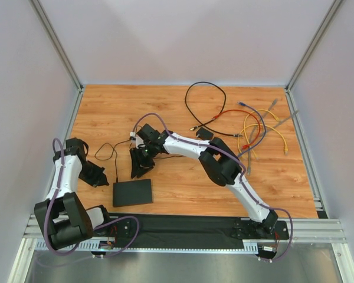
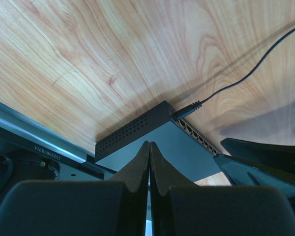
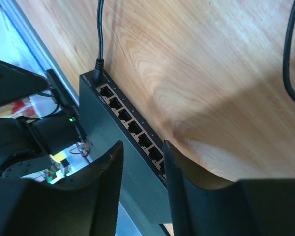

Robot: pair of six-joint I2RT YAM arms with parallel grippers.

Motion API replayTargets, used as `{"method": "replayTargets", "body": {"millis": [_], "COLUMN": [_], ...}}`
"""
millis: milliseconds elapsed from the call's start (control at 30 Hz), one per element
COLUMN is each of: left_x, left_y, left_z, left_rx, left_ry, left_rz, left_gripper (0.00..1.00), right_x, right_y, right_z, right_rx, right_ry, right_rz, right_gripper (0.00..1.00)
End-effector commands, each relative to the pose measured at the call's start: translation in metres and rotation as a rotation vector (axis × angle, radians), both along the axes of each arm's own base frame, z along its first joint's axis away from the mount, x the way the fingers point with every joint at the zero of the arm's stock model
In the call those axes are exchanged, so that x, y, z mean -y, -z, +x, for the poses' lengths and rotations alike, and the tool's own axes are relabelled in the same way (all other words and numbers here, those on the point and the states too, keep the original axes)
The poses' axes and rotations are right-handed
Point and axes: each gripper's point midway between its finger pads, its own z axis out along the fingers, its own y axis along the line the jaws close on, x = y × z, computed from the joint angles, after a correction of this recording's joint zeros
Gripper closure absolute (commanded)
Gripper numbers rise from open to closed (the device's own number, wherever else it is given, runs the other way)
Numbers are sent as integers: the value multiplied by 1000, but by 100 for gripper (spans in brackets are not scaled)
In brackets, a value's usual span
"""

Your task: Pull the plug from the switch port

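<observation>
Left gripper (image 2: 148, 164) clenched, empty — right gripper (image 3: 141, 172) parted beside switch port (image 3: 101, 132); plug (image 3: 98, 65) seated

Wooden table (image 1: 183, 183), light-grained; flat black switch port (image 1: 132, 192) at front left, thin black cord (image 1: 115, 168) plugged into its corner socket; looped black cable (image 1: 186, 105) at rear centre; coloured cables (image 1: 252, 131) tangled at rear right.

A robot lab cell, I'd say: white panels (image 1: 183, 41) on aluminium posts (image 1: 57, 44) wall in a wood-grain table (image 1: 177, 188) (loose network cables (image 1: 256, 127) strewn at the back)
</observation>
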Motion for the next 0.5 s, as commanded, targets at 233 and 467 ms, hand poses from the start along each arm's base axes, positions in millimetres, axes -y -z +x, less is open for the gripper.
{"method": "replayTargets", "body": {"millis": [233, 467], "left_x": [14, 30], "left_y": [9, 12], "left_z": [-12, -31], "left_rx": [-44, -85], "left_ry": [6, -36], "left_rz": [-76, -136], "left_gripper": [99, 99], "right_x": [-7, -16], "right_y": [-14, -46], "right_z": [-37, -44], "right_rx": [-243, -257], "right_ry": [42, 19], "right_rz": [130, 210], "right_gripper": [67, 66]}}
